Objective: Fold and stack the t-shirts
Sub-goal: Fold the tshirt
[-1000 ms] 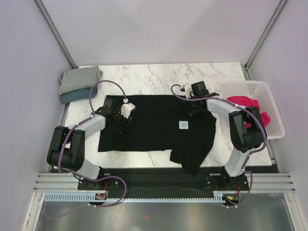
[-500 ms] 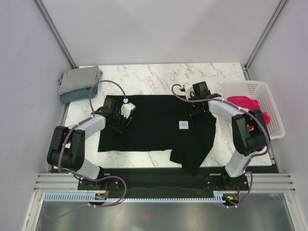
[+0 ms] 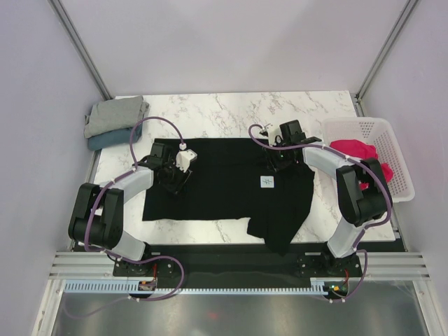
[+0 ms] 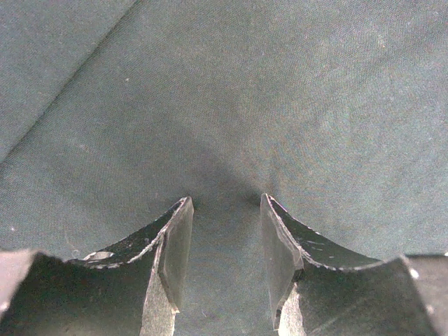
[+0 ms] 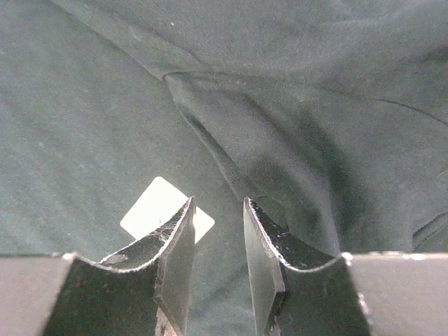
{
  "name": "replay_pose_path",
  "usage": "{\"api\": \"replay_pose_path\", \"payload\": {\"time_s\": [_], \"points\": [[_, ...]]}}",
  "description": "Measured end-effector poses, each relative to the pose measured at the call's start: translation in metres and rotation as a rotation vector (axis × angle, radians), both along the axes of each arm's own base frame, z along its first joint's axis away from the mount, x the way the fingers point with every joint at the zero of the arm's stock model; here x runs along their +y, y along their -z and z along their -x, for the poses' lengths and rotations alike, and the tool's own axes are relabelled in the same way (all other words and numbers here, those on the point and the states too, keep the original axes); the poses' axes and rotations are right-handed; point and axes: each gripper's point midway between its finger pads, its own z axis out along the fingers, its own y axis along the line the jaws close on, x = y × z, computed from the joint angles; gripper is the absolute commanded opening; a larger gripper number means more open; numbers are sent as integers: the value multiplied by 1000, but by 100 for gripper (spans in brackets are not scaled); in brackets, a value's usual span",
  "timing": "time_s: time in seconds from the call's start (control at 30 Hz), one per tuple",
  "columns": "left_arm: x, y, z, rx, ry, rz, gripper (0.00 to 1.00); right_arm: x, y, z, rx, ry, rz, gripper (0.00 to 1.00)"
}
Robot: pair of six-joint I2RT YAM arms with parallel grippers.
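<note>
At the centre of the white marbled worktop (image 3: 231, 112) we list one black cloth t-shirt (image 3: 217, 185), spread flat, its small white tag (image 3: 267, 182) face up and one part bunched towards 5 o'clock. Left end effector (image 4: 224, 203): fingers parted, tips pressed onto the shirt's 9 o'clock part. Right end effector (image 5: 217, 203): fingers narrowly parted over a crease beside the tag; we see nothing pinched. At 10 o'clock, a folded grey t-shirt (image 3: 115, 114) lies on a folded dusty blue t-shirt (image 3: 105, 141). At 3 o'clock, a bright pink-red t-shirt (image 3: 353, 149) lies in a white plastic mesh basket (image 3: 389, 140).
</note>
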Motion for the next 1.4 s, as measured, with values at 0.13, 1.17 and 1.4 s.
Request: {"api": "replay_pose_path", "payload": {"time_s": [0.13, 1.17, 1.4], "points": [[0, 0, 0, 0, 0, 0, 51, -2, 11, 0, 22, 1, 17, 40], [-1, 1, -4, -8, -7, 6, 50, -7, 28, -16, 24, 26, 72, 16], [-1, 1, -5, -11, -8, 7, 50, -6, 26, -18, 16, 28, 64, 6]]}}
